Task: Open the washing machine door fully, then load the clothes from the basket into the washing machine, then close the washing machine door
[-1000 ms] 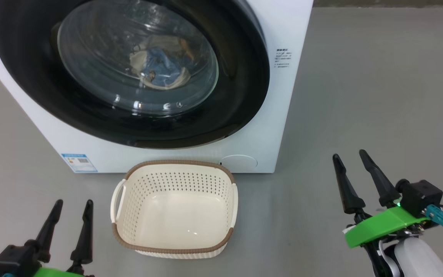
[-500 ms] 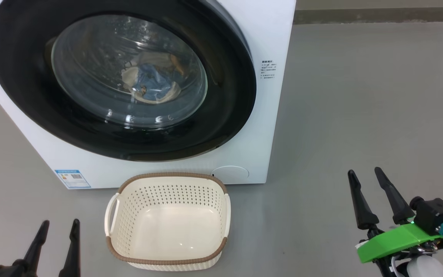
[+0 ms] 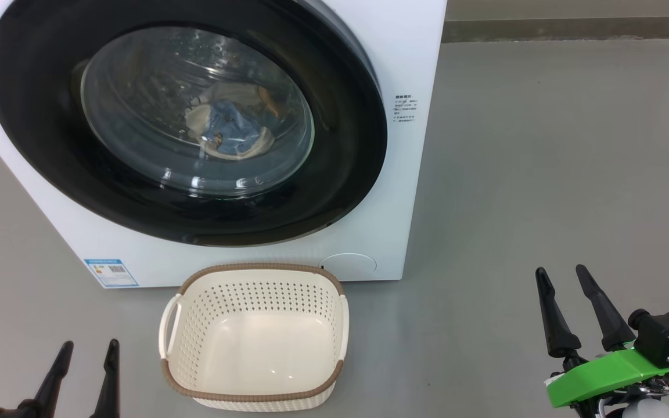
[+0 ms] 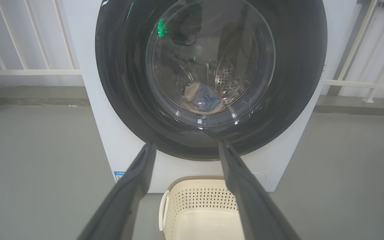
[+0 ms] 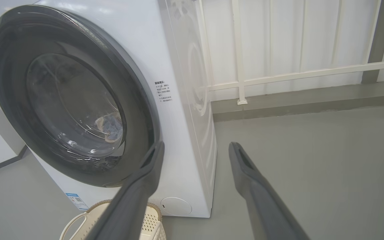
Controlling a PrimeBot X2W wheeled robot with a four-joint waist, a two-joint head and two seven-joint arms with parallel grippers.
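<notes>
Grippers sit nearest in the head view: the left gripper [image 3: 89, 351] at the lower left and the right gripper [image 3: 560, 274] at the lower right. Each has its two dark fingers spread wide apart with nothing between them, and both hang above bare grey floor [image 3: 543, 151], touching nothing. Between them, closer to the left one, the basket [image 3: 262, 267] stands on the floor just in front of the washing machine [image 3: 395, 223]. Its cream bottom is bare, with no garment in it. Behind the basket a blue label [image 3: 111, 273] marks the machine's lower front. Above that the door [image 3: 351, 130] looks shut, its black ring lying flush against the white front in all three views. Through the door's domed window [image 3: 137, 133] the clothes [image 3: 233, 129] show as a small blue and cream heap low in the steel drum. Beyond the machine, the wrist views show a white railing [image 5: 278, 75] along the wall. Judging by this, all three steps appear done: the load is inside, the basket is emptied and the door is closed. What seems left, at most, is confirming that the latch has caught, which cannot be told from here.
</notes>
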